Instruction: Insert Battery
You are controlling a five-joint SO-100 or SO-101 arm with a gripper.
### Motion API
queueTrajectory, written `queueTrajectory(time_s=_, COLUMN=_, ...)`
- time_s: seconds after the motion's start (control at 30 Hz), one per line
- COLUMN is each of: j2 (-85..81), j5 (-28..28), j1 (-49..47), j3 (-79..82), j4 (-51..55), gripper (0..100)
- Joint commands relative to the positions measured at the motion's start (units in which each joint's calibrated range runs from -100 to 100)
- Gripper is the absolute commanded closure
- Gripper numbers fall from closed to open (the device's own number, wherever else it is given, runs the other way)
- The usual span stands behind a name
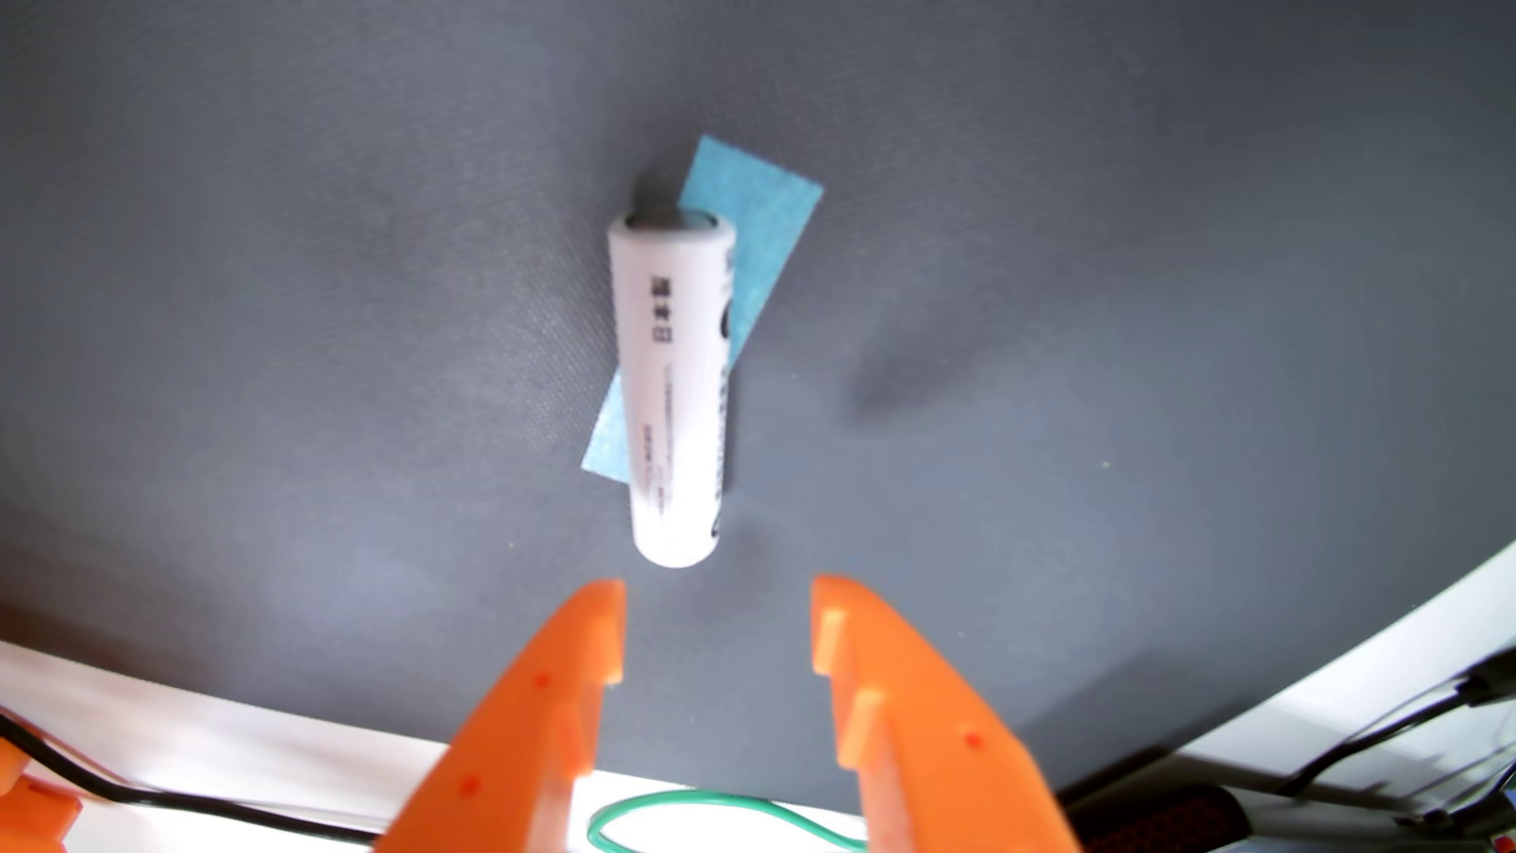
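Note:
In the wrist view a white cylindrical battery [674,385] with black print lies lengthwise on a strip of blue tape [759,238] on a dark grey mat [328,328]. Its far end shows a metal cap. My gripper [718,611] comes in from the bottom edge with two orange fingers [574,697]. The jaws stand open and empty. The fingertips sit just short of the battery's near end, apart from it. No battery holder is in view.
The mat ends at a white table surface [205,738] along the bottom. A black cable [164,795] runs at lower left, a green wire loop [705,808] lies between the fingers, and dark cables and parts [1394,763] sit at lower right.

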Motion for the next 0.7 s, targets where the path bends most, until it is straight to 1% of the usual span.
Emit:
queueTrajectory(time_s=0.0, j2=-0.2, j5=0.3, j1=0.1, j3=-0.3, j4=0.3, gripper=86)
queueTrajectory(time_s=0.67, j2=-0.1, j5=-0.1, j1=0.2, j3=3.0, j4=-0.5, gripper=86)
